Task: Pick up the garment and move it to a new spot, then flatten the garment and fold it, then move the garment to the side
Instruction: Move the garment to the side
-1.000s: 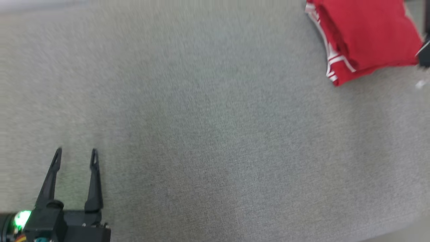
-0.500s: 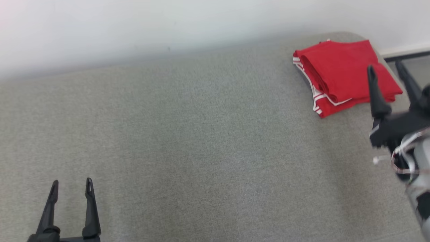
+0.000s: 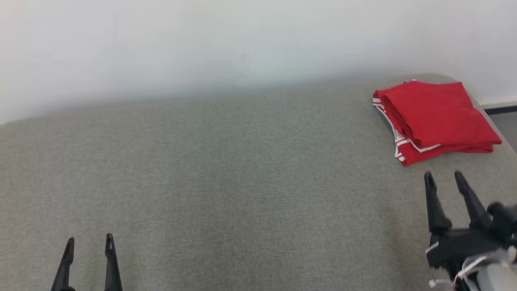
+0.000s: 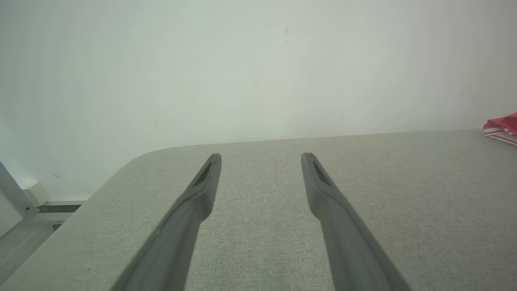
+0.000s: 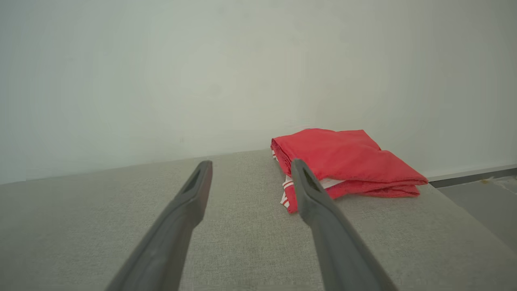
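Red garment (image 3: 436, 115) lies folded just ahead of my right gripper (image 3: 443, 174), at a corner of the grey surface (image 3: 242, 182); I judge it set aside as required. That gripper stands spread, empty; my left gripper (image 3: 89, 238), likewise spread and empty, sits well apart from the garment.

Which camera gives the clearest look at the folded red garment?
The head view: the red garment lies whole, seen from above, folds and white trim visible. The right wrist view shows it side-on, with one finger of the right gripper crossing its near corner. The left wrist view catches a sliver at its edge.
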{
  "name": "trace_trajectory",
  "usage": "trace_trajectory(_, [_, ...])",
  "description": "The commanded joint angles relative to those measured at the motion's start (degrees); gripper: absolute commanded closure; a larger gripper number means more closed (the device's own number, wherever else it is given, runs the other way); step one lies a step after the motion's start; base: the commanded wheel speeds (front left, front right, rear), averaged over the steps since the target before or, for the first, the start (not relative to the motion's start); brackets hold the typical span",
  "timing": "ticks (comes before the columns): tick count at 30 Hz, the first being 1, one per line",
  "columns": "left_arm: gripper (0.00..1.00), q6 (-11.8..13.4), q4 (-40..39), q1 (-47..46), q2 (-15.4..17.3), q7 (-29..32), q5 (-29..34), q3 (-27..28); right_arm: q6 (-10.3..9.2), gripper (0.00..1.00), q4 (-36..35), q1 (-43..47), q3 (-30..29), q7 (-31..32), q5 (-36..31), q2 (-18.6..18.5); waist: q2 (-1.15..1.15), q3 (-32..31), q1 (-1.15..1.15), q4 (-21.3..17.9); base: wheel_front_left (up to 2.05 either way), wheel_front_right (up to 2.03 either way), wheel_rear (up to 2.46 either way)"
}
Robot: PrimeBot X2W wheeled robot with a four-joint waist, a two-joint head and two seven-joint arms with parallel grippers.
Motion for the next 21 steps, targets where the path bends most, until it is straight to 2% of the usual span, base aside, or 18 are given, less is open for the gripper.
trace_trajectory(1, [0.00,0.0,0.2,1.0,-0.2,-0.2,0.0,0.2,-0.18,0.00,-0.6,1.5,-0.5,0.1,-0.6,0.4,0.01,-1.6,0.01,1.6,0.00,0.00,0.00])
trace_trajectory(8, [0.00,-0.6,1.3,1.6,-0.4,-0.2,0.7,0.2,-0.18,0.00,-6.1,8.6,-2.3,1.5,-2.6,6.0,0.01,-3.0,0.01,4.2,0.00,0.00,0.00])
trace_trajectory(21, [0.00,-2.0,2.9,0.9,-0.5,-0.2,1.0,-0.5,-0.18,0.00,-8.5,13.6,-3.1,2.1,-6.6,11.0,0.01,-3.7,0.01,7.9,0.00,0.00,0.00])
